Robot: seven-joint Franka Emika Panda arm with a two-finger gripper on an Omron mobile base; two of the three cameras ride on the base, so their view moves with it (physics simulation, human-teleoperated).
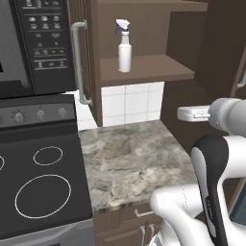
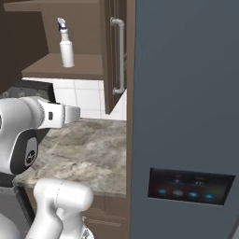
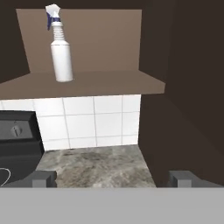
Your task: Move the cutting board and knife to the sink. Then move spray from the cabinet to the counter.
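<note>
Spray step was in hand: spray bottle (image 3: 61,54) stood upright on the open cabinet (image 1: 158,69) shelf, tool (image 3: 113,178) wide open and empty (low, over the counter (image 1: 129,153)), so next move likely needed raising toward the bottle.

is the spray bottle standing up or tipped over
Standing up. The spray bottle rests on its base on the cabinet shelf, nozzle at the top, nothing touching it.
</note>
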